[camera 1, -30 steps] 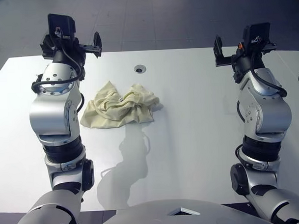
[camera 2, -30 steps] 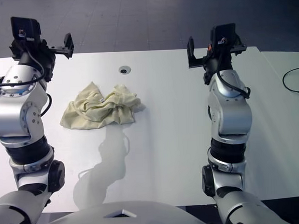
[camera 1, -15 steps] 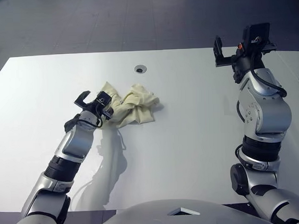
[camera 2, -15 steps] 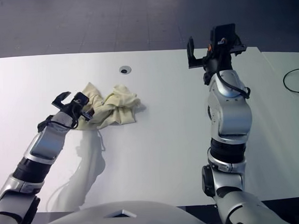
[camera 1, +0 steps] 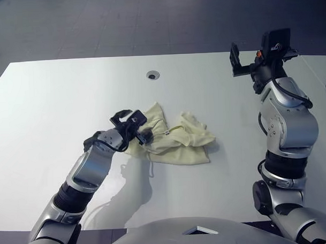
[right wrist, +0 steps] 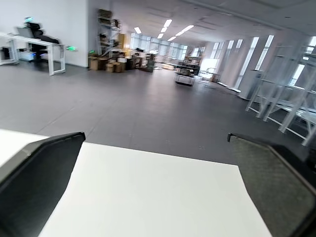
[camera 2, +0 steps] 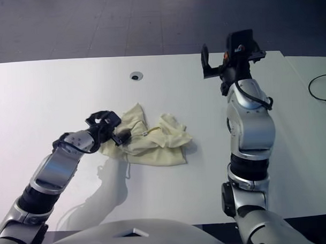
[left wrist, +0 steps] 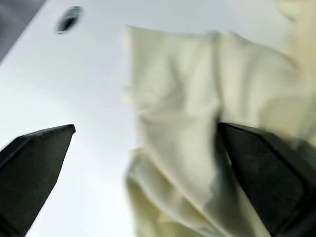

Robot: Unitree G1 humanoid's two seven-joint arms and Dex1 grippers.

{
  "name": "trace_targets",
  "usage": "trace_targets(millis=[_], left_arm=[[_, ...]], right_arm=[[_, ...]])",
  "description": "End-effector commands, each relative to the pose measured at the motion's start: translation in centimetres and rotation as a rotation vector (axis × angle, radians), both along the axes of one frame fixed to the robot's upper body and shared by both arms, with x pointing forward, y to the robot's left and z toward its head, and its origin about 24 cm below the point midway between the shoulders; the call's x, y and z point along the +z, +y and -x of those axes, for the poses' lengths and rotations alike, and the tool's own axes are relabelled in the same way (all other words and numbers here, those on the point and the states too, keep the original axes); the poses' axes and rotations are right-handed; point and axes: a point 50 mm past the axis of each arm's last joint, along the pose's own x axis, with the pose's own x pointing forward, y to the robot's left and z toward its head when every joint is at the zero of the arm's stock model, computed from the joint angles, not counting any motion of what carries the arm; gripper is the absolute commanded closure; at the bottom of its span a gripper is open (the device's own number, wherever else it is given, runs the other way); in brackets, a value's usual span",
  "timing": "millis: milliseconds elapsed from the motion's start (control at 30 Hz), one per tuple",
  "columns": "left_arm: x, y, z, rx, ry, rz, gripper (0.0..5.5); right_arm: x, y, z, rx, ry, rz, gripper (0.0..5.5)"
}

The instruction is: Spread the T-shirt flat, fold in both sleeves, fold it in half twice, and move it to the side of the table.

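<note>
The white table carries one piece of work, a pale yellow T-shirt lying in a rumpled heap around the middle, a little nearer the front edge than the far one. It is far from flat: folds and ridges run across it, one flap points toward the far side and a bunched lobe spreads out to the right, so I cannot pick out sleeves or hem. Spreading looks like the step in hand. The left arm stretches low over the table from the near left, with the left gripper at the heap's left edge, now leaving it after shifting the shirt to the right. Its fingers stand wide apart with fabric between them. One finger seems to rest against the cloth, though motion blur makes that uncertain, and nothing is pinched. The right gripper is raised over the far right, well apart from the shirt, spread wide and empty, starting to move toward the shirt. A small round cable hole sits beyond the shirt.
</note>
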Motion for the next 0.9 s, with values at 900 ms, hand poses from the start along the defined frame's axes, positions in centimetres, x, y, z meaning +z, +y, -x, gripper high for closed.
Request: trace_targets(millis=[900], left_arm=[[9.0, 1.7, -0.2, 0.185, -0.217, 0.185, 0.1]], right_arm=[[-9.3, 4.5, 8.7, 0.74, 0.29, 0.815, 1.01]])
